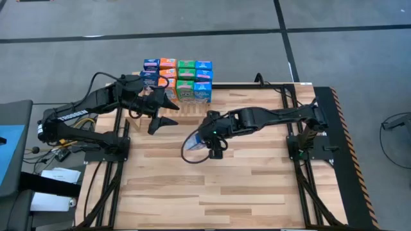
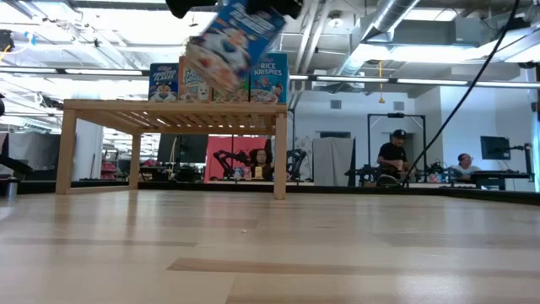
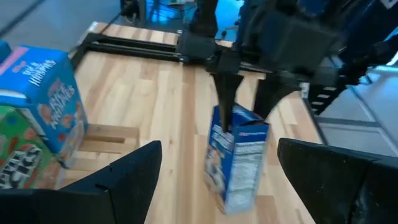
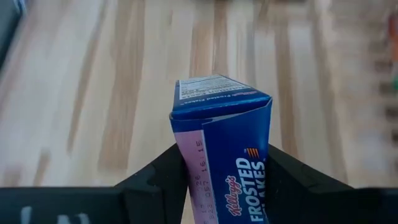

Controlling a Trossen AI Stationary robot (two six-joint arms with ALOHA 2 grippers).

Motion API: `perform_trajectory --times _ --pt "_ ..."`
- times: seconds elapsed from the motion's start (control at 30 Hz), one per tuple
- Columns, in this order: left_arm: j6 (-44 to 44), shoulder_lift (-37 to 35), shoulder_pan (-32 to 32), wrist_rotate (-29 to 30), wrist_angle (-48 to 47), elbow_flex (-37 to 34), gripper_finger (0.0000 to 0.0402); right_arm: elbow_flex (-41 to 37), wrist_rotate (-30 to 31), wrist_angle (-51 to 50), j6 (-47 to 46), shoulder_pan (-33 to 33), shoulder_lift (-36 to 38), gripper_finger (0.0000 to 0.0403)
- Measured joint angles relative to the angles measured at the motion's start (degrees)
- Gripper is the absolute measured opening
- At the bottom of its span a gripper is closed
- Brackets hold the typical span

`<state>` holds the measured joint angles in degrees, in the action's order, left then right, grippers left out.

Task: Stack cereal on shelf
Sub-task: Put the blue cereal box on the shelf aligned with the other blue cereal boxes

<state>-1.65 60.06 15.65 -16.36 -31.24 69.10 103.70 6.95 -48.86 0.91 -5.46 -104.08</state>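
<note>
The right gripper (image 1: 212,142) pinches a blue Frosted Flakes box (image 1: 196,144) between its jaws, lifted off the table (image 1: 257,192), its long axis tilted off upright. The shelf (image 1: 186,108) with its stacked boxes (image 1: 178,78) lies beyond these jaws. The left gripper (image 1: 157,115), jaws spread and empty, hovers nearer the shelf.

Grey floor (image 1: 334,13); seated people (image 2: 392,156) under ceiling pipes (image 2: 396,13).
</note>
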Motion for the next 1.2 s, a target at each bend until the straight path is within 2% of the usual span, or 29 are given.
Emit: perform_trajectory --times 0.1,0.27,0.33,0.87,1.2 --pt "2.09 0.13 -2.38 3.18 -0.37 0.0 0.0311 3.16 -0.19 2.64 0.08 0.79 -1.63 0.0189" --pt "4.44 0.08 -4.07 4.53 -0.48 0.0 0.0311 7.3 -0.36 3.78 0.09 2.31 -3.21 0.0188" --pt "4.17 0.08 -4.12 5.18 -0.59 0.0 0.0311 7.48 -0.4 6.75 0.07 2.59 -3.12 0.0188" --pt "4.0 5.91 -6.09 4.13 -0.56 0.04 0.0311 7.39 -0.64 11.24 -0.83 3.41 -3.14 0.0187" --pt "3.78 7.49 -6.39 6.64 -1.56 0.02 0.0311 7.39 -0.83 11.95 -0.42 3.37 -3.14 0.0188"
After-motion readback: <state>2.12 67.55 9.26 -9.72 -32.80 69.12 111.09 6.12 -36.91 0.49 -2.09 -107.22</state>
